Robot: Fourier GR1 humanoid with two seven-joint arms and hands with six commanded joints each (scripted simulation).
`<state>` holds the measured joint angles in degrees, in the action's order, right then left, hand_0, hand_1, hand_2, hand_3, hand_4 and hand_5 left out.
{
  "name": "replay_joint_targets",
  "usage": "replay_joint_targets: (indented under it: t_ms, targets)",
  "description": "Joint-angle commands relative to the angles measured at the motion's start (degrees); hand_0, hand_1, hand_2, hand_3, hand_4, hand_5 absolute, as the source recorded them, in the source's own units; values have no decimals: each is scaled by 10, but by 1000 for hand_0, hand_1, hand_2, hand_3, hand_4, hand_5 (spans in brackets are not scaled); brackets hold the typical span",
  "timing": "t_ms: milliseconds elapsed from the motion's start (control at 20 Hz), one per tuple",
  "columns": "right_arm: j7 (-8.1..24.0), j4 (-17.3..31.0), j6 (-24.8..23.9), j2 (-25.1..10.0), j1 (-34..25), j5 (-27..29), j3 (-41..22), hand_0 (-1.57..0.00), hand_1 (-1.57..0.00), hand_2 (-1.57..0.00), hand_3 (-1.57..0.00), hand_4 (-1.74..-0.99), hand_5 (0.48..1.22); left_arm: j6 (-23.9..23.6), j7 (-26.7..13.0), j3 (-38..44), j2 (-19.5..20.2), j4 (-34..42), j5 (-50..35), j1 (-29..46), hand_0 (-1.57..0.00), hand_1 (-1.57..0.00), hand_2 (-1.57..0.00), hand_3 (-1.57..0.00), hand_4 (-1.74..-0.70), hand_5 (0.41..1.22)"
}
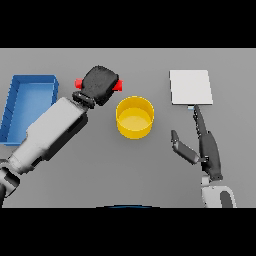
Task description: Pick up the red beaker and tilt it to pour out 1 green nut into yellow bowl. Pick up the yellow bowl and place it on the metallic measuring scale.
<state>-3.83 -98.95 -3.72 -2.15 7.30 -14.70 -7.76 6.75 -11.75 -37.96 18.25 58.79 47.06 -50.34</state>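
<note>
- The right hand (207, 150) is seen nearest, at the lower right of the grey table (100, 175); its fingers are held straight and its thumb is spread to the left, and nothing is held in it.
- The longest of its fingertips (198, 109) is pointed toward the near edge of the metallic measuring scale and is just beside that edge.
- The yellow bowl (135, 117) is set upright near the middle of the table, between the two hands, and is touched by neither.
- Nothing lies inside the bowl.
- The left hand (100, 85) is seen just left of and beyond the bowl, clamped round the red beaker (118, 85), of which only red ends are shown on either side of the hand.
- The beaker is held lying sideways, one end pointed toward the bowl.
- A blue tray (15, 107) is placed at the far left.
- The metallic measuring scale (190, 87), a pale square plate, is placed at the far right, well apart from the bowl.
</note>
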Motion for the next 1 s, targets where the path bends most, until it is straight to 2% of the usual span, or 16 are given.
replay_joint_targets:
  t_ms: [0, 100, 300, 350, 400, 500, 650, 950]
  targets:
    - [-2, 8, -1, 0, -2, 3, 5, 1, 1, 1, 1, -1287, 690, 15, 3, -15, 2, -9, 10, -15, -1571, -1571, -1571, -1391, -1687, 1211]
    - [-19, 13, -5, 5, 6, 4, 4, 1, 1, 1, 1, -1292, 678, 31, 23, -45, 0, -33, 26, -42, -1571, -1571, -1571, -1277, -1701, 1215]
    - [-15, 7, 0, 12, 2, 24, 10, 1, 1, 1, 1, -1294, 653, 62, 61, -108, -2, -57, 65, -86, -1571, -1571, -1571, -1451, -1723, 1218]
    - [-15, 10, -2, 10, 3, 22, 12, 1, 1, 1, 1, -1291, 648, 64, 56, -125, -12, -65, 77, -90, -1571, -1571, -1571, -1475, -1726, 1219]
    - [-18, 6, -2, 10, 4, 21, 10, 1, 1, 1, 1, -1290, 644, 73, 66, -141, -11, -76, 87, -100, -1571, -1571, -1571, -1494, -1729, 1219]
    - [-4, 12, -4, 12, 0, 20, 12, 1, 1, 1, 1, -1291, 634, 89, 73, -171, -8, -77, 106, -116, -1571, -1571, -1571, -1522, -1734, 1220]
    - [-11, 9, -9, 12, 6, 13, 9, 1, 1, 1, 1, -1288, 627, 109, 85, -207, -4, -79, 127, -142, -1571, -1571, -1571, -1546, -1737, 1220]
    - [-4, 17, -17, 14, 5, -1, 5, 1, 1, 1, 1, -1260, 586, 109, 105, -267, -19, -119, 163, -190, -1571, -1571, -1571, -1564, -1737, 1221]
